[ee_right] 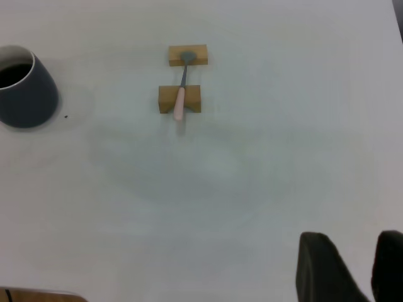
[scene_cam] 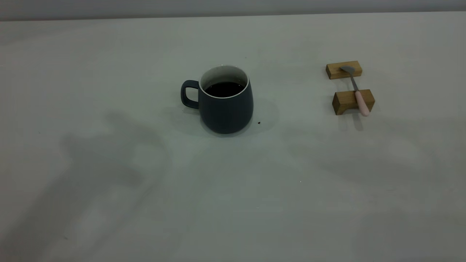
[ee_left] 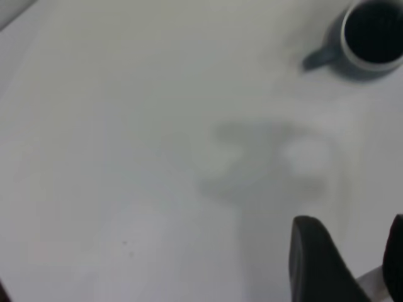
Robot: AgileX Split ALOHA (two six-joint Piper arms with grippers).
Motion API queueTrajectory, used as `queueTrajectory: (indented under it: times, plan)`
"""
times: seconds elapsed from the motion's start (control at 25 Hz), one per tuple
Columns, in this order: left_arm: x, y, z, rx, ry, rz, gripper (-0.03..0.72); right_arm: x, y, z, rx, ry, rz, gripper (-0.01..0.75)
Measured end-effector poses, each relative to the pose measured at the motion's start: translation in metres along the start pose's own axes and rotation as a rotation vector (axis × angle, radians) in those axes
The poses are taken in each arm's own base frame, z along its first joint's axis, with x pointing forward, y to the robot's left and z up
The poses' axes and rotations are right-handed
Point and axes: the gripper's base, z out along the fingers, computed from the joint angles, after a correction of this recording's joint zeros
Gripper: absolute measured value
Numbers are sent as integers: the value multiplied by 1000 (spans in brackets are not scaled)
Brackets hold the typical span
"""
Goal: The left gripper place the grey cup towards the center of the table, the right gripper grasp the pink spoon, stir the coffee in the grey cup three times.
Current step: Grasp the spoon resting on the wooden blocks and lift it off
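Exterior view. Grey cup (scene_cam: 225, 103): upright near mid-table, loop handle toward the left arm's side, coffee (scene_cam: 224, 89) dark and well below the white rim. Pink spoon (scene_cam: 356, 91): bridging two tan wooden blocks (scene_cam: 352, 101), metal bowl on the far block, pink handle overhanging the near one. Neither gripper shows here; only their soft shadows lie on the table (scene_cam: 109, 54).

Left wrist view. Left gripper (ee_left: 349, 264): two dark fingers standing apart with bare table between them, holding nothing. The cup sits well beyond the fingertips, handle turned back toward them. It already appears central, so the placing step looks done, though this view is soft and I would not press that.

Right wrist view. Right gripper (ee_right: 349, 267): fingers parted, empty. The spoon lies far ahead of the fingertips, the cup off to one side of that line.

Step in hand, by judgement: fetching the spoon. Best taken at the pink handle where it overhangs the block, fingers straddling it crosswise and closing gently, so neither block is nudged.

Surface and room: plain pale matte tabletop, a few dark specks, one just beside the cup's base; a grey wall band behind.
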Motion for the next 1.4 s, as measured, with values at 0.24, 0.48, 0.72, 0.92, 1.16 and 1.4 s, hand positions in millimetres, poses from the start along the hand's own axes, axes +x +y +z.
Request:
queueTrajectory:
  times: [0.24,0.48,0.72,0.92,1.16,1.4]
  plan:
    - [65,-1,-57,14,-127,-71,294,0,0,0,0,0,0,238]
    - [169,-3,-84,-2,-232,-209,287,0,0,0,0,0,0,238]
    - [244,-16,-79,-95,-296,-396,287,0,0,0,0,0,0,238]
    - [279,-37,-59,-110,-320,-501,287,0,0,0,0,0,0,238]
    - [310,-54,-31,-133,-352,-525,287,0,0,0,0,0,0,238]
    - [323,-62,-17,-154,-427,-522,287,0,0,0,0,0,0,238]
